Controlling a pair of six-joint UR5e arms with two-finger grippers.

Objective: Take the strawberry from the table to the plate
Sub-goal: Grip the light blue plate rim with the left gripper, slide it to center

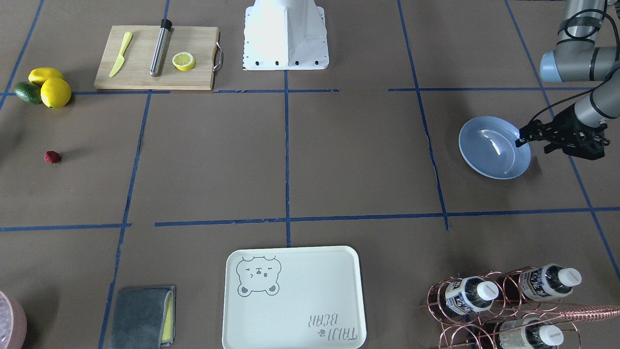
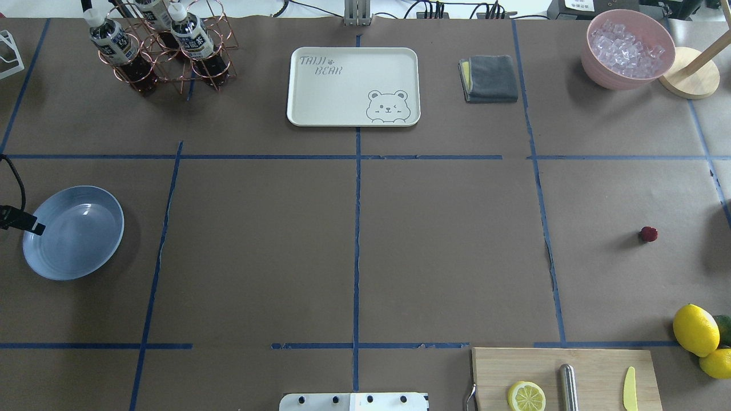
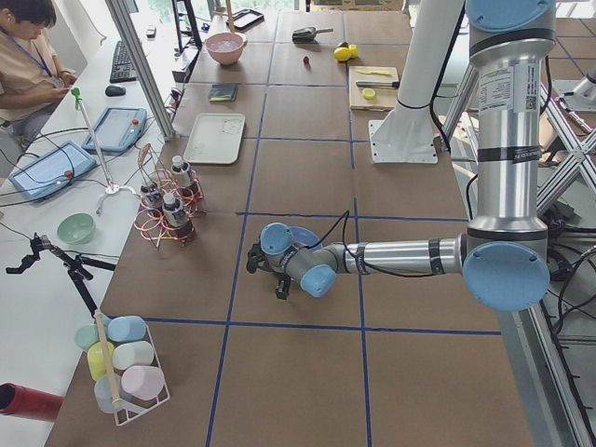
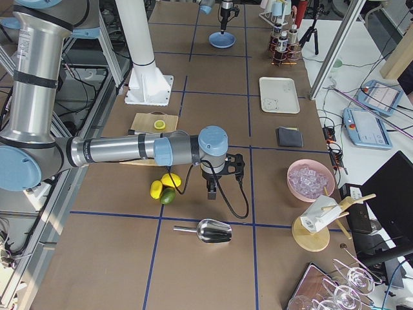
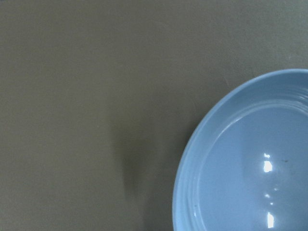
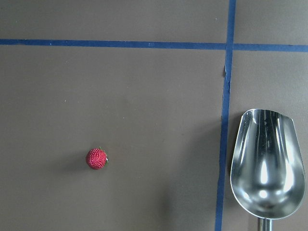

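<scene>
The strawberry (image 1: pixel 52 156) (image 2: pixel 648 234) lies alone on the brown table (image 1: pixel 339 160), a small dark-red berry. In the right wrist view the strawberry (image 6: pixel 96 158) sits left of and below centre. My right gripper (image 4: pixel 211 187) hovers over that area, and it is open. The light-blue plate (image 1: pixel 489 165) (image 2: pixel 74 240) (image 5: pixel 240 168) rests empty at the opposite end. Over the plate's outer rim hangs my left gripper (image 1: pixel 520 140) (image 2: pixel 35 228), its fingers wide apart with nothing between them.
Two lemons and an avocado (image 1: pixel 28 92) lie near the strawberry, beside a cutting board (image 1: pixel 157 57). A metal scoop (image 6: pixel 267 163) is close by. A bear tray (image 1: pixel 293 298), grey cloth (image 1: pixel 143 317), bottle rack (image 1: pixel 503 300) and pink ice bowl (image 2: pixel 628 48) line the far side.
</scene>
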